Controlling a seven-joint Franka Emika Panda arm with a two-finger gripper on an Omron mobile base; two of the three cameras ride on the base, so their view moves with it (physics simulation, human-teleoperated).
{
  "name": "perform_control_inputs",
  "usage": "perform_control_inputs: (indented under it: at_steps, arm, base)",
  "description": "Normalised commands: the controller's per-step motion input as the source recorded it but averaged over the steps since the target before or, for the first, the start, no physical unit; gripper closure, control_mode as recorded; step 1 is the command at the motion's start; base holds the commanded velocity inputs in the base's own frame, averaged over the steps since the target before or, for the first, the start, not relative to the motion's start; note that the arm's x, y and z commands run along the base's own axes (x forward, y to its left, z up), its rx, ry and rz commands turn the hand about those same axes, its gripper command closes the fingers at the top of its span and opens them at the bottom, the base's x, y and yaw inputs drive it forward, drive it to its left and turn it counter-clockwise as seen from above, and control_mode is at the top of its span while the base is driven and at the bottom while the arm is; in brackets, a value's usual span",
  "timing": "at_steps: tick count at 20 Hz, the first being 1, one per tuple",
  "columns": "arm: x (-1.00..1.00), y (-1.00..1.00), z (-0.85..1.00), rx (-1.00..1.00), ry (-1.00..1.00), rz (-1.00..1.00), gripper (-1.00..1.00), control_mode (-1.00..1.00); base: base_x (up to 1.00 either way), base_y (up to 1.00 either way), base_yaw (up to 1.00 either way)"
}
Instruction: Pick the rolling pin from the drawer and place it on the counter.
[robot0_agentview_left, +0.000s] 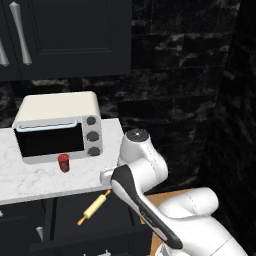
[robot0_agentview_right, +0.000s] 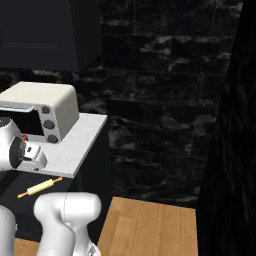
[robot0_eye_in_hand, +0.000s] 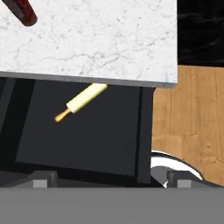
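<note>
1. The arm (robot0_agentview_left: 150, 200) is built from smooth, glossy white rounded shells.
2. A broad black band is seen running lengthwise along one link, in the left base view.
3. A round dark grey cap with a lighter ring is set on top of the white joint housing behind the gripper.
4. In the right base view, a black disc-shaped joint face is framed by white casing, with a small white block beside it.
5. The gripper (robot0_eye_in_hand: 111, 179) is fitted with two small, blocky dark grey fingertips (robot0_eye_in_hand: 40, 179), standing wide apart.
</note>
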Motion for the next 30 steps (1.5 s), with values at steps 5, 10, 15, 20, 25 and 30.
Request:
perform_control_inputs:
  at_steps: [5, 10, 15, 20, 25, 30]
  arm:
    - [-0.31, 0.72, -0.48, 0.01, 0.02, 0.00, -1.00, -1.00]
    - [-0.02, 0.61, -0.18, 0.00, 0.03, 0.00, -1.00, -1.00]
    - [0.19, 0.42, -0.04, 0.00, 0.03, 0.00, -1.00, -1.00]
    - [0.51, 0.03, 0.00, 0.00, 0.04, -0.01, -1.00, -1.00]
    - [0.48, 0.00, -0.05, 0.00, 0.04, 0.00, -1.00, -1.00]
    - [0.13, 0.00, -0.43, 0.00, 0.01, 0.00, -1.00, -1.00]
  base:
    - [0.00, 0.00, 0.00]
    - [0.00, 0.00, 0.00]
    - [0.00, 0.00, 0.00]
    - [0.00, 0.00, 0.00]
    - [0.00, 0.00, 0.00]
    - [0.00, 0.00, 0.00]
